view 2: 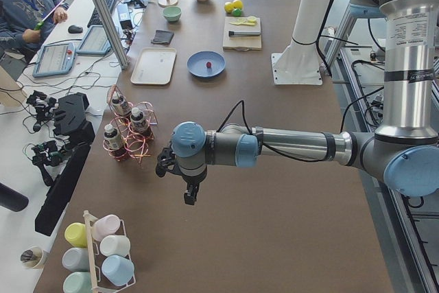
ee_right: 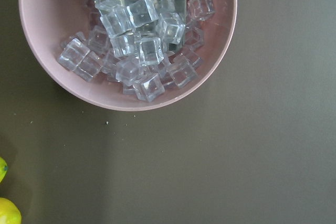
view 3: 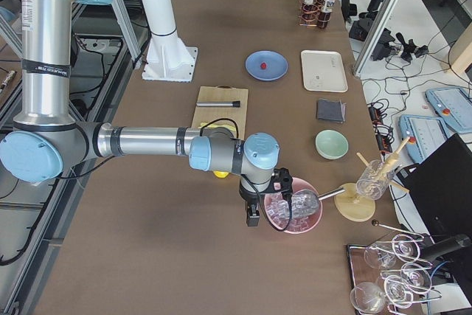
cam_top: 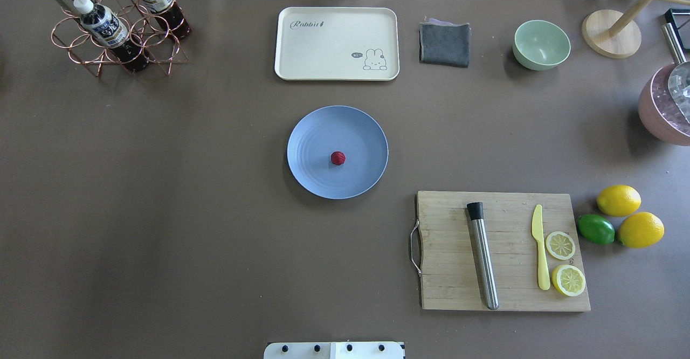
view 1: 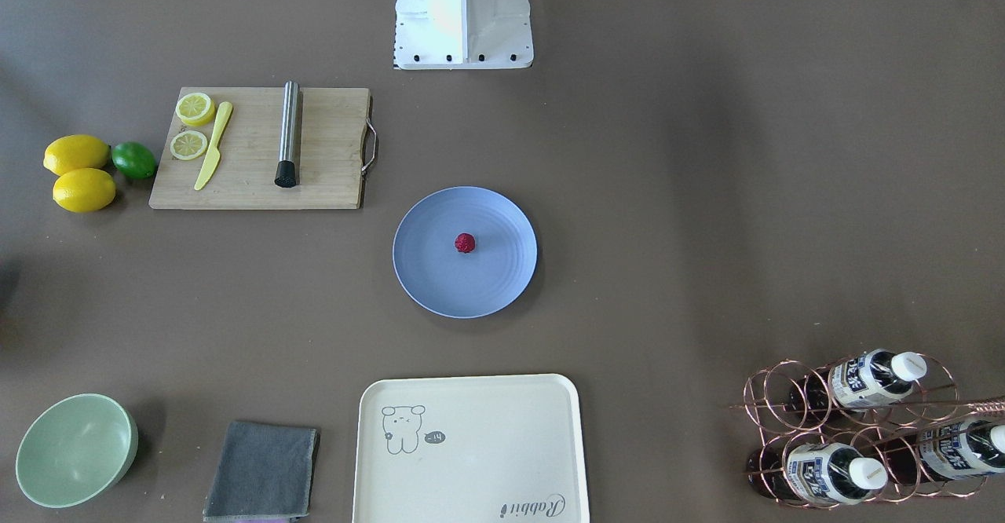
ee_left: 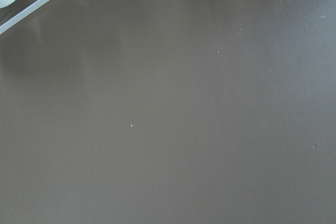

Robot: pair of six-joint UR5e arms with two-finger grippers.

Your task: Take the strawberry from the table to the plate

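We judge the task done: the strawberry [view 1: 465,243] sits near the middle of the plate [view 1: 424,272]. The left hand [view 2: 190,195] and right hand [view 3: 252,215] hang far off over the bench [view 1: 707,193]; they are far apart from each other.

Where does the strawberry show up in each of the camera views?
Exterior front-facing: strawberry near the picture's middle, on the blue plate.
Overhead exterior: strawberry at the middle, on the blue plate.
Exterior left: strawberry small, upper middle.
Exterior right: strawberry small, upper middle.
Left wrist-mounted: not in it.
Right wrist-mounted: not in it.
Shared landmark: the blue plate beneath it, in all four exterior views.
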